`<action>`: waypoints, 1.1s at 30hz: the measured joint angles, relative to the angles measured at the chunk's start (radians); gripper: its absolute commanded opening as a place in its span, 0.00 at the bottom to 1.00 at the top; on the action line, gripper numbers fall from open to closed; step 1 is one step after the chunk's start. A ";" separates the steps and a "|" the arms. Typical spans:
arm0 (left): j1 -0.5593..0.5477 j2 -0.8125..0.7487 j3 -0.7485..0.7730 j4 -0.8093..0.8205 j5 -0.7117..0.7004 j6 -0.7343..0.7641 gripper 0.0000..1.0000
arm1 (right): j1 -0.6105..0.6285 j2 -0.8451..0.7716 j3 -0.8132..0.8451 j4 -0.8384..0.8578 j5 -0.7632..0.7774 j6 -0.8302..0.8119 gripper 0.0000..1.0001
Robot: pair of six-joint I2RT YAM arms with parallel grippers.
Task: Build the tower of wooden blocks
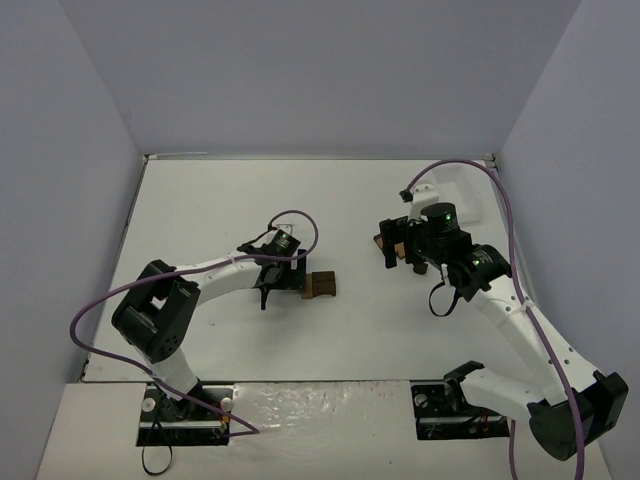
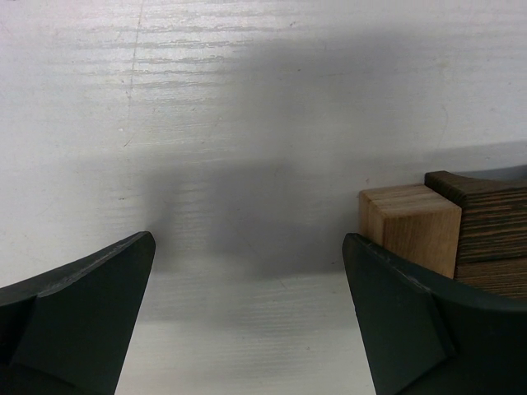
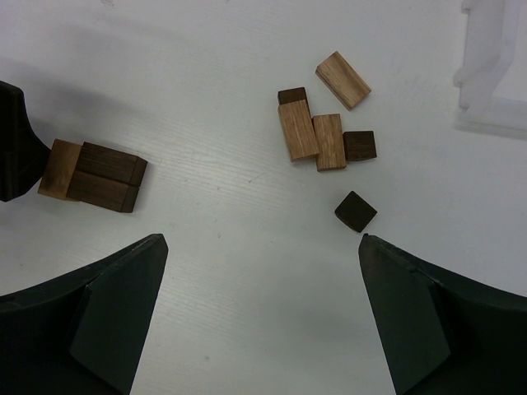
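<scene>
1. A white table walled in pale grey carries everything. The wood block tower, a compact stack of dark brown and light tan wooden blocks, lies mid-frame in the top view.
2. The left gripper is spread wide and holds nothing. The tower sits outside its jaws, just beside the frame-right finger, placed, I judge, to steady it.
3. The right gripper, equally wide and empty, hovers over loose tan and dark brown wooden blocks at upper centre-right, likely to pick the next piece.
4. A white rectangular tray sits in the upper right corner, apart from them.
</scene>
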 measured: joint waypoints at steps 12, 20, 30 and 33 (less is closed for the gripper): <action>0.006 -0.061 -0.014 -0.012 -0.013 -0.001 0.97 | -0.006 0.000 -0.003 0.000 -0.004 0.000 1.00; 0.001 -0.235 -0.124 0.010 0.010 -0.003 0.97 | -0.011 0.000 -0.003 0.000 -0.005 0.000 1.00; -0.070 -0.280 -0.266 0.023 0.028 -0.062 0.97 | -0.011 0.000 -0.003 0.000 -0.007 0.000 1.00; -0.098 -0.277 -0.272 0.043 0.024 -0.085 0.97 | -0.012 0.000 -0.003 0.000 -0.008 0.000 1.00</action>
